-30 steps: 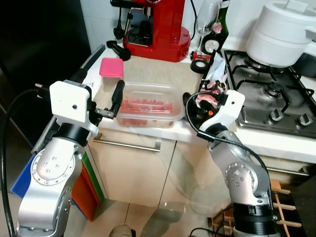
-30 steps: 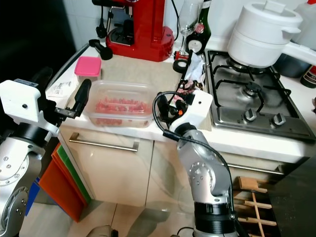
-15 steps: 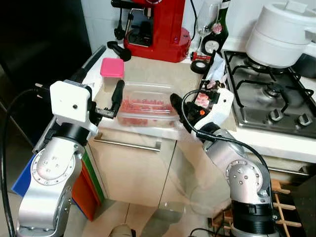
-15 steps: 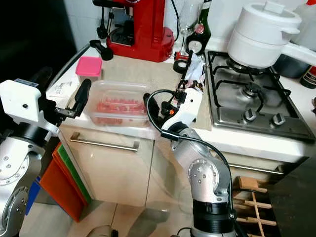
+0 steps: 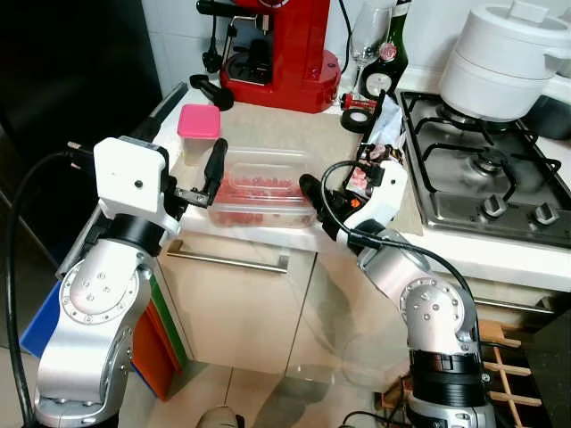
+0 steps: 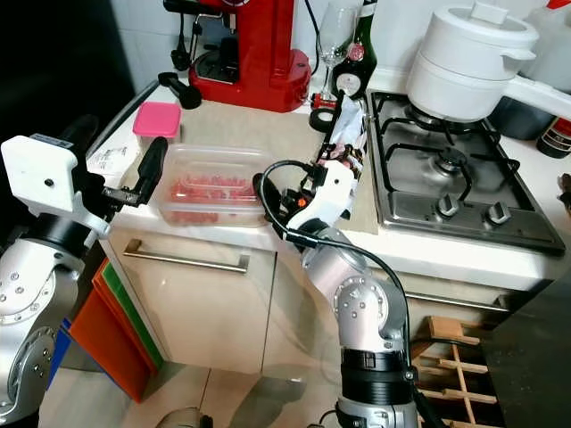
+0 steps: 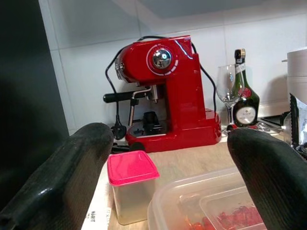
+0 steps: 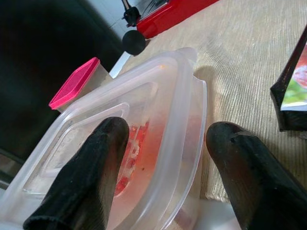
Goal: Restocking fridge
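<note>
Clear lidded container point(image 5: 261, 185) of red food at counter point(image 5: 294, 134) front edge. Left gripper point(image 5: 212, 171) spread wide at its left end, empty. Right gripper point(image 8: 165, 158) spread wide, fingers straddling container's right corner, not clamped.

- The left end effector point(image 5: 212, 171) is raised in front of the robot's chest, its white wrist housing behind it and the silver forearm bent upward from the elbow.
- Its two long black fingers point(image 7: 62, 179) stand well apart, jaws wide open, pointing forward and slightly up.
- The right end effector point(image 5: 314, 198) reaches across toward the robot's left, the silver upper arm rising from below and the forearm angled inward.
- Black cable loops around the right wrist just behind the fingers.
- The right fingers point(image 8: 81, 184) are also spread apart, nothing clamped between them.
</note>
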You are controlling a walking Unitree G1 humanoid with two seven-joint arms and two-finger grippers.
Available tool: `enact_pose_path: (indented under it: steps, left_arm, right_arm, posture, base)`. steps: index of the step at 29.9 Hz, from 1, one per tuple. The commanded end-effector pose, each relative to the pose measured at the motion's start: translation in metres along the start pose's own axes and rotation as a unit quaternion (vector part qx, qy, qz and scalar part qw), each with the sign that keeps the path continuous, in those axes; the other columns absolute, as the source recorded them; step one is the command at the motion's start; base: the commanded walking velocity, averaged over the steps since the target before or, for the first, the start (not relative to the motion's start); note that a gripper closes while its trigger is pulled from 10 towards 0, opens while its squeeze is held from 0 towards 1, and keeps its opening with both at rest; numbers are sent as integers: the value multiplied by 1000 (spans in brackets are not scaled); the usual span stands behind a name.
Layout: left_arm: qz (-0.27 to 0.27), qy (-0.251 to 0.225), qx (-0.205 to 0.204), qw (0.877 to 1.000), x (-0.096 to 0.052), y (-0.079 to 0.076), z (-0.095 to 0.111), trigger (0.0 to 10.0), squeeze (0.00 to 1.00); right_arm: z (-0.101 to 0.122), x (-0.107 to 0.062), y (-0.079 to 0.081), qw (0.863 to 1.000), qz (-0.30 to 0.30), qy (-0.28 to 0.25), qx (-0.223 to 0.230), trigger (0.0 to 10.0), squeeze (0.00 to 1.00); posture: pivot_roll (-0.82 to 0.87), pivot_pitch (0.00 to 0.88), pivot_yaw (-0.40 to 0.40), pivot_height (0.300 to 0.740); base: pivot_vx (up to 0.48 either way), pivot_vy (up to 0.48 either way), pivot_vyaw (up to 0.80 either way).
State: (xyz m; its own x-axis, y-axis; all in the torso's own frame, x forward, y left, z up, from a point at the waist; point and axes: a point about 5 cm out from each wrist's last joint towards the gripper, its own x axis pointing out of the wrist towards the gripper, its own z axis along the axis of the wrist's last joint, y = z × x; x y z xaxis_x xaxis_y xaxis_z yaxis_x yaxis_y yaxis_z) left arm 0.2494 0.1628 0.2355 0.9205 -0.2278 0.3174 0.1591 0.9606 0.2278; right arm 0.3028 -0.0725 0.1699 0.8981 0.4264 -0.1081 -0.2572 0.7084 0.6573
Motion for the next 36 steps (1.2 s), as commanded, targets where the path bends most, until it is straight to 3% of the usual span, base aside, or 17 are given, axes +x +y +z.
enact_pose_path:
  steps: [1,12,16,23,26,29,30,31,32,33,36]
  left_arm:
    - [-2,3,-5,1000,3,1,0,10000,0]
    - [-4,6,-12,1000,7,2,0,10000,0]
    - [0,10,-18,1000,9,4,-1,10000,0]
    - [-1,9,-18,1000,8,3,-1,10000,0]
    - [-2,10,-19,1000,9,2,-1,10000,0]
    - [-7,43,-50,998,9,2,-8,10000,0]
    - [6,50,-53,997,9,6,-10,10000,0]
    - [6,50,-53,997,9,6,-10,10000,0]
    - [21,57,-41,997,11,12,-11,10000,0]
    - [43,68,-18,997,14,22,-11,10000,0]
    - [62,64,-28,996,19,37,-7,10000,0]
  right_arm:
    - [-1,2,-5,1000,-19,3,-8,0,0]
    - [9,0,-6,999,-19,-35,16,0,0]
    - [33,0,-5,996,-5,-91,25,0,0]
    - [54,-1,-2,991,6,-134,23,0,0]
    - [56,0,-2,990,9,-138,21,0,0]
    - [52,1,2,993,28,-118,3,0,0]
    - [50,0,1,992,26,-117,-31,1922,0]
    - [50,0,1,992,26,-117,-31,1922,0]
    - [49,-1,1,989,21,-119,-80,8627,0]
    - [47,-3,0,981,17,-124,-148,10000,0]
    - [49,-7,-4,963,-2,-144,-227,10000,0]
  posture:
    - [162,0,-38,711]
    - [153,7,-33,711]
    - [149,9,-37,711]
    - [149,8,-43,711]
    - [151,7,-44,711]
    - [152,7,-45,711]
    - [155,6,-48,711]
    - [155,6,-48,711]
    - [158,8,-50,711]
    - [158,8,-50,711]
    - [166,3,-58,711]
  base:
    - [0,0,0]
    - [0,0,0]
    - [0,0,0]
    - [0,0,0]
    - [0,0,0]
    - [0,0,0]
    - [0,0,0]
    - [0,0,0]
    - [0,0,0]
    - [0,0,0]
    - [0,0,0]
